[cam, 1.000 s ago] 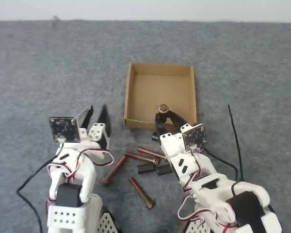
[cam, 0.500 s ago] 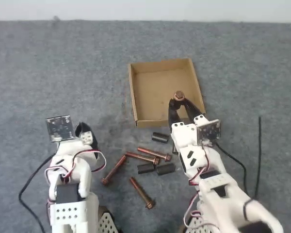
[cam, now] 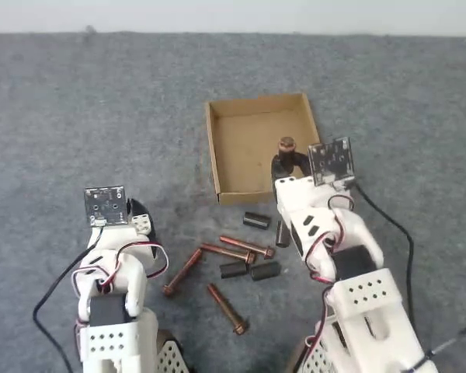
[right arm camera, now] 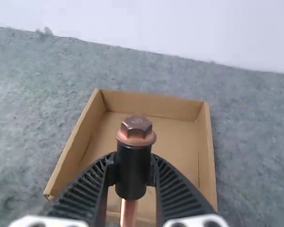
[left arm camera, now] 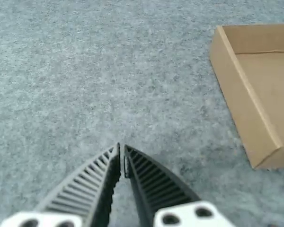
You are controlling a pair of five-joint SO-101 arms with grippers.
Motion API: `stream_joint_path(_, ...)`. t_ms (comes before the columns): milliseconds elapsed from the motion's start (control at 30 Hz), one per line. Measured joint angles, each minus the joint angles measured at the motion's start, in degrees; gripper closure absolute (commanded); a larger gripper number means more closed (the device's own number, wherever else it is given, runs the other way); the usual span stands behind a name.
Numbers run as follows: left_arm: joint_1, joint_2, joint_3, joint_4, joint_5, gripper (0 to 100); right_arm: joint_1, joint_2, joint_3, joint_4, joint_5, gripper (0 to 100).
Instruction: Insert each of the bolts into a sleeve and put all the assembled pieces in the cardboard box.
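The left gripper (left arm camera: 121,152) had drawn back, its fingers pressed together. The right gripper (right arm camera: 132,163) pinched a sleeved bolt (right arm camera: 136,131) above the cardboard box (cam: 214,155).

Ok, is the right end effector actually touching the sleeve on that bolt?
Touching. In the right wrist view the right end effector clamps the black sleeve from both sides with no gap, the bolt head above.

The white plastic left arm (cam: 109,280), lower left, and right arm (cam: 357,291), lower right, carry black servo blocks, looped red-and-white wires, black cables, square grey circuit boards (cam: 105,207) and black ribbed fingers (left arm camera: 92,182).
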Motion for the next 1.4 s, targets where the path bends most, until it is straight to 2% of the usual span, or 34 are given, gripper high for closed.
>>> stream_joint_path(200, 0.0, 0.0, 0.0, 0.44, -0.09, 99, 0.0, 6.15, -7.91, 1.85, 8.09, 99.3)
stream_joint_path(567, 0.0, 0.0, 0.0, 0.44, -0.18, 99, 6.33, 40.7, -27.96, 1.85, 8.88, 99.2)
stream_joint_path(833, 0.0, 0.0, 0.0, 0.44, -0.18, 98, 6.77, 62.33, -42.9, 2.37, 9.32, 99.2)
stream_joint_path(1167, 0.0, 0.0, 0.0, 0.44, -0.18, 98, 6.77, 79.47, -66.46, 22.59, 9.32, 99.1)
stream_joint_path(1333, 0.0, 0.0, 0.0, 0.44, -0.18, 98, 6.77, 81.05, -73.76, 30.51, 9.14, 90.9)
stream_joint_path(1400, 0.0, 0.0, 0.0, 0.44, -0.18, 98, 6.77, 81.05, -74.55, 31.56, 6.86, 90.5)
